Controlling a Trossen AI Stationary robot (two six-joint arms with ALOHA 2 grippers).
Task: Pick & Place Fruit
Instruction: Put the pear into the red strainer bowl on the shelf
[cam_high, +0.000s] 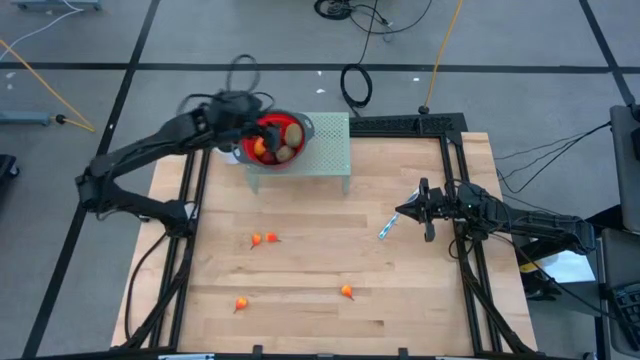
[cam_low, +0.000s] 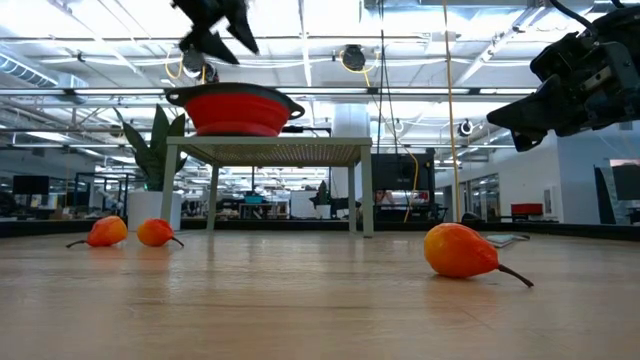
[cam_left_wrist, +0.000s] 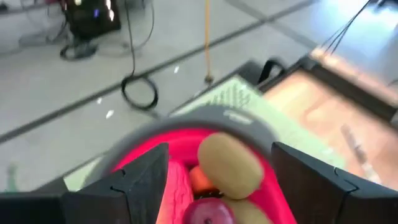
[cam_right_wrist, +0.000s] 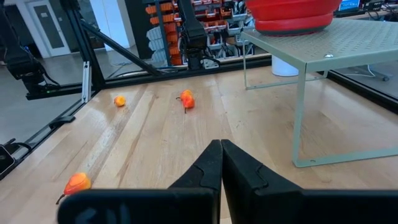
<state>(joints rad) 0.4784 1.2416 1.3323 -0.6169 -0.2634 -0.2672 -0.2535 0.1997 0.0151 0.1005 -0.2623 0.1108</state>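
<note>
The red bowl with a grey rim stands on a pale green perforated stand at the table's far side. It holds brownish-green oval fruits, an orange piece and a dark red one. My left gripper hovers open just above the bowl, one finger to each side of the fruit, touching nothing. Several small orange fruits lie on the table. My right gripper waits shut above the table's right side.
A slim blue-and-white stick lies on the wood just left of my right gripper. Black frame rails run along the table's left, right and far sides. Open wood lies between the stand and the near edge.
</note>
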